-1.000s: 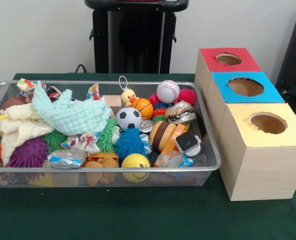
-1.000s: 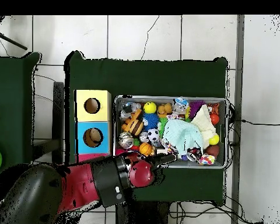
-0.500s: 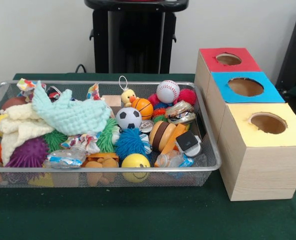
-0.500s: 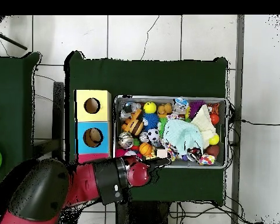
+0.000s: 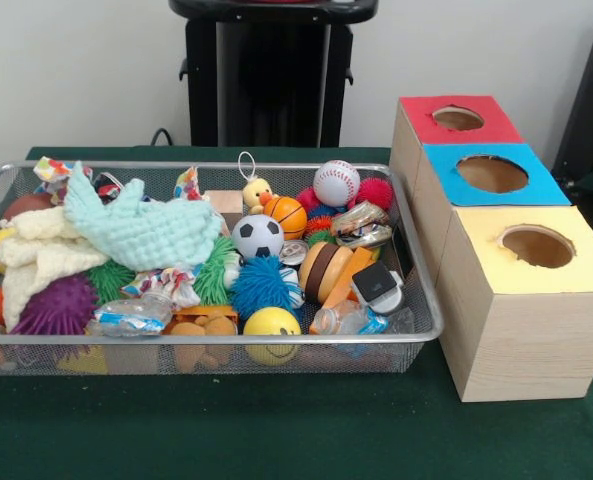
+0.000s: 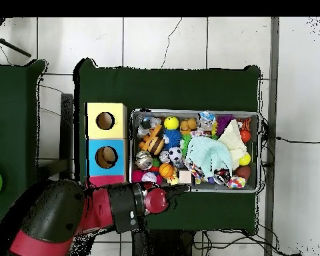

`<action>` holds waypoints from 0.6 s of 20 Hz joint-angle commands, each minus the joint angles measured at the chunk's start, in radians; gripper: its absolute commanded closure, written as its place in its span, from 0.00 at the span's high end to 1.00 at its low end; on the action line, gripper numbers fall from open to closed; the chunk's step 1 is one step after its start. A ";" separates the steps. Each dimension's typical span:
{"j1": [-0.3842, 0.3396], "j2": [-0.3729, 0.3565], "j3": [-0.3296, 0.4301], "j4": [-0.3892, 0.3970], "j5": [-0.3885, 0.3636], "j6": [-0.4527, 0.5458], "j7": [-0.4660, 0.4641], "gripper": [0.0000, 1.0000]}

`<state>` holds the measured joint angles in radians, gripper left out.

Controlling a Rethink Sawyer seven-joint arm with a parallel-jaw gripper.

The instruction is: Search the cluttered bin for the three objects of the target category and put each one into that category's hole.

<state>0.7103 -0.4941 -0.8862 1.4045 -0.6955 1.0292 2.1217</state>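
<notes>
The wire bin (image 5: 416, 300) is the landmark here: it sits on the green table, heaped with toys, and just beside its end stand 3 boxes in a row, each with a round hole on top, the red box (image 5: 456, 118) farthest from the camera, the blue box (image 5: 491, 172) in the middle, and the yellow box (image 5: 536, 250) nearest. The task does not name the category, so which 3 things are wanted cannot be told; if it is balls, the baseball (image 5: 336, 183), the small basketball (image 5: 287, 214) and the soccer ball (image 5: 257, 237) all lie on top of the heap toward the end of the bin next to the boxes, with nothing over them. Only the overhead view shows the arm (image 6: 89, 212), drawn back outside the bin beside its long edge, with the gripper (image 6: 179, 189) just at the rim; whether the claw is open or closed cannot be told. The step in hand looks like the search itself, and it would go best by choosing an uncovered thing first, coming straight down on it, and keeping clear of the pale green cloth (image 5: 146, 230) and the spiky toys packed around it.
</notes>
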 commanded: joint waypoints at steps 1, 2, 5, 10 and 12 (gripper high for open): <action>-0.006 0.031 0.125 0.079 0.072 0.087 0.072 0.00; -0.006 0.030 0.123 0.077 0.072 0.086 0.068 0.00; -0.008 0.033 0.116 0.067 0.070 0.100 0.060 0.00; -0.010 0.036 0.109 0.039 0.075 0.133 0.050 0.00; -0.009 0.035 0.108 0.039 0.075 0.140 0.050 0.00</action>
<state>0.7109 -0.4852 -0.8860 1.4045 -0.6941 1.0495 2.1217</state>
